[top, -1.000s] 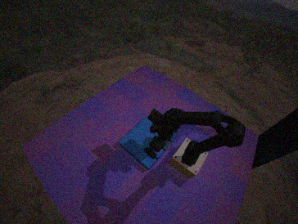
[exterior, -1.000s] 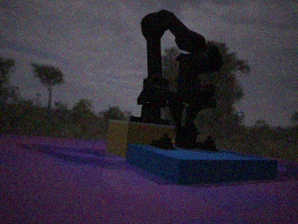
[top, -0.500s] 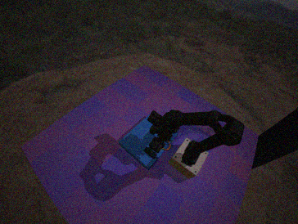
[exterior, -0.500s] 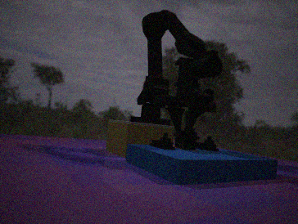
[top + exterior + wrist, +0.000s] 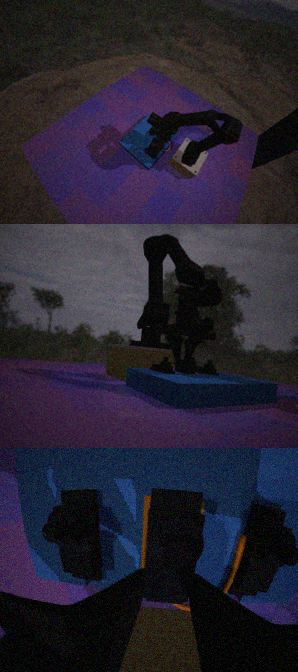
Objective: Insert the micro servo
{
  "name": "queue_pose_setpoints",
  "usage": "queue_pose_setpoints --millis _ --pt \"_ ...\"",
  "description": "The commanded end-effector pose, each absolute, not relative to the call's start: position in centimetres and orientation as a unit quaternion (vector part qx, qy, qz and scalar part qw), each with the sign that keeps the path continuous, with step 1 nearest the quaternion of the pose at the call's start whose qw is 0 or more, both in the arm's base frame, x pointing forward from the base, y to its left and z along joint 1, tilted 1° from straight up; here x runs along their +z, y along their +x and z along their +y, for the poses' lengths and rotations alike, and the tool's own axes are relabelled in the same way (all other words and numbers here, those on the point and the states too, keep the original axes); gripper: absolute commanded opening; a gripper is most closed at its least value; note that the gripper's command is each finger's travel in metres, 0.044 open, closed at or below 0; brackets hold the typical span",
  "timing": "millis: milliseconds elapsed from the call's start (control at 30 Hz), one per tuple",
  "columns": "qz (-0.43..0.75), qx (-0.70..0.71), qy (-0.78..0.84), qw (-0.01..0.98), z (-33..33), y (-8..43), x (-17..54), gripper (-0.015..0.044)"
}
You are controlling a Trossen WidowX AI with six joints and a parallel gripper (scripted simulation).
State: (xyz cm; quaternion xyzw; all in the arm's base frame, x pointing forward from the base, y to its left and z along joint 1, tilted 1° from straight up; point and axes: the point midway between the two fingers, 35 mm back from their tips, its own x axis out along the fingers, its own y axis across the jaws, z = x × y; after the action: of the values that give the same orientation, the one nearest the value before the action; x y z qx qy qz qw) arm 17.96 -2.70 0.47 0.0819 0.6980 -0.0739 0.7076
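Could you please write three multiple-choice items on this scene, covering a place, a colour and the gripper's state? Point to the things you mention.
1. Where is the gripper (image 5: 157, 141) (image 5: 184, 365) (image 5: 168, 576)?
A) Over the blue deck
B) Over the bare mat
C) Behind the arm's base

2. What colour is the deck (image 5: 133, 141) (image 5: 221, 396) (image 5: 130, 468)?
A) Green
B) Blue
C) White

3. How is the gripper?
A) Fully open
B) Shut on nothing
C) Shut on the micro servo (image 5: 176, 533)

1 A: the exterior view shows its fingers above the deck.
2 B: its side looks blue there.
3 C: the wrist view shows the dark servo between the fingers.
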Motion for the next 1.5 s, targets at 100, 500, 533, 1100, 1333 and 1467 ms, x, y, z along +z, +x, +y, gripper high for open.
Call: queue_pose_setpoints --millis 100,500,533,1100,1333,1467 --pt "0.697 -0.075 0.082 0.708 -2.7 18.0 -0.2 0.0" --pt "0.697 -0.075 0.082 0.708 -2.7 18.0 -1.2 0.0" --pt "0.697 -0.075 0.082 0.708 -2.7 18.0 -1.3 0.0" --pt "0.697 -0.075 0.082 0.708 -2.7 17.7 2.0 0.0187" --pt "0.695 -0.074 0.081 0.711 -2.8 18.4 2.2 0.024" --pt "0.694 -0.074 0.081 0.711 -3.3 20.8 3.9 0.0345"
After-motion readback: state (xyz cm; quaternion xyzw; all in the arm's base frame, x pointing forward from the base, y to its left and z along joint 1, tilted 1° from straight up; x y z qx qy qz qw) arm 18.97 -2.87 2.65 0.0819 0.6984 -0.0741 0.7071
